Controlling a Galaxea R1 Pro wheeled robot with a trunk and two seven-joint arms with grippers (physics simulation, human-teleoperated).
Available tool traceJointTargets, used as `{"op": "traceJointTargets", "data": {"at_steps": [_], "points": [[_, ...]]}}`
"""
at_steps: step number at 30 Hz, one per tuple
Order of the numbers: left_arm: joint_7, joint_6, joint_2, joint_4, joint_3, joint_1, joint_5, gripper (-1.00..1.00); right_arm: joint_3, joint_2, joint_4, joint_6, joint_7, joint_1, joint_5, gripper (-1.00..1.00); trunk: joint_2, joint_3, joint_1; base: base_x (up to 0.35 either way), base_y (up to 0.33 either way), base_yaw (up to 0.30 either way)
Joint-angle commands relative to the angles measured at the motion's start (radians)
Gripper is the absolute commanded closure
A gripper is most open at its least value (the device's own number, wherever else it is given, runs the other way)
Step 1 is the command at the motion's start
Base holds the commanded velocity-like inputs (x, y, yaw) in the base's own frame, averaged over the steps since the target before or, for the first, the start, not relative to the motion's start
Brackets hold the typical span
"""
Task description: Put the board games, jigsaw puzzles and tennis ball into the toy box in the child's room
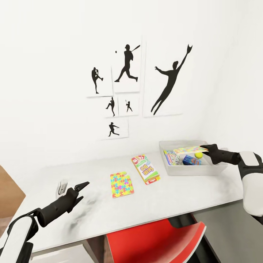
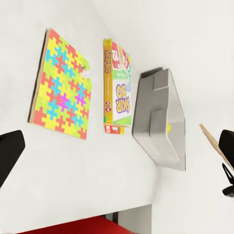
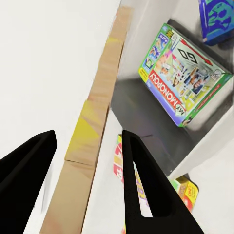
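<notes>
The right gripper (image 1: pixel 203 148) pinches a thin jigsaw puzzle (image 1: pixel 186 149) by its edge, over the toy box (image 1: pixel 215 168) at the table's (image 1: pixel 175 199) far right. The puzzle looks light and stiff but bendy, likely to slide unless held at a rim. The right arm reaches in level from the side. The second puzzle (image 1: pixel 122 184) and the SKIP BO box (image 1: pixel 145 169) lie flat mid-table, just beside each other. The left gripper (image 1: pixel 81 187) hovers spread and empty, low over the table's left.
</notes>
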Motion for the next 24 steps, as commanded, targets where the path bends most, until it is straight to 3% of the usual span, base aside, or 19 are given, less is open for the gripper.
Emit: {"op": "traceJointTargets", "data": {"at_steps": [1,7,14,24], "points": [[0.010,0.004,0.000,-0.001,0.001,0.000,0.011,-1.00,-0.006,0.000,0.000,0.005,-0.002,-0.001,-0.002,1.00,-0.002,-0.002,0.001,0.197,0.000,0.179],[0.010,0.004,0.000,-0.001,0.002,0.001,0.011,-1.00,-0.006,0.000,-0.001,0.006,-0.003,-0.001,-0.002,1.00,-0.002,-0.002,0.001,0.090,0.000,0.203],[0.011,0.004,0.001,-0.001,0.002,0.001,0.011,-1.00,-0.006,0.000,-0.003,0.006,-0.003,-0.001,-0.002,1.00,-0.002,-0.002,0.001,0.013,-0.019,0.046],[0.014,0.003,0.000,-0.001,0.003,0.001,0.011,-1.00,0.001,0.010,-0.006,0.008,0.009,-0.001,-0.002,1.00,-0.002,-0.002,0.001,0.083,-0.274,0.002]]}}
